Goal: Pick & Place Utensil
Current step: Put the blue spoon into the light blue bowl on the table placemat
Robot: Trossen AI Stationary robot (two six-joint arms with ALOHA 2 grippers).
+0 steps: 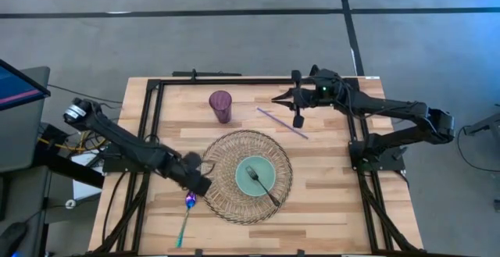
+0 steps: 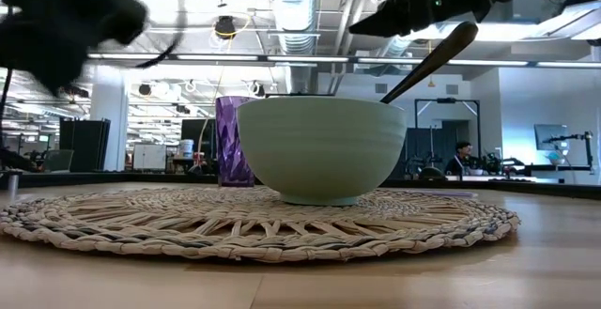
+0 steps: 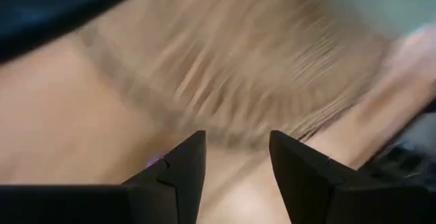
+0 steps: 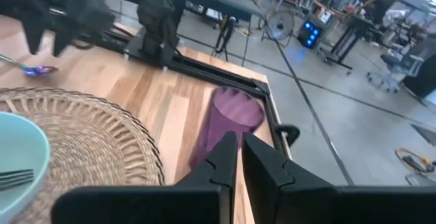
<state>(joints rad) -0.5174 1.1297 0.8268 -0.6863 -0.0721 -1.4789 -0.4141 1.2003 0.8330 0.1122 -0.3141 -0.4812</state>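
Note:
A spoon (image 1: 186, 214) with a shiny purple-blue bowl and a teal handle lies flat on the table near the near-left corner. It also shows in the right wrist view (image 4: 30, 67). My left gripper (image 1: 197, 182) hovers open just beyond the spoon's bowl, at the left rim of the woven placemat (image 1: 226, 151); its own view (image 3: 237, 163) is blurred. A pale green bowl (image 1: 251, 180) stands on the placemat with a dark fork (image 1: 264, 183) leaning inside it. My right gripper (image 1: 277, 98) is shut and empty (image 4: 238, 152), raised near the far edge beside the purple cup (image 1: 220, 105).
A thin purple straw (image 1: 283, 123) lies on the table between the cup and the right arm. A black frame (image 1: 148, 124) runs along the table's left, far and right sides. In the low view the bowl (image 2: 319, 149) and the fork's handle (image 2: 432, 55) stand before the cup (image 2: 232, 140).

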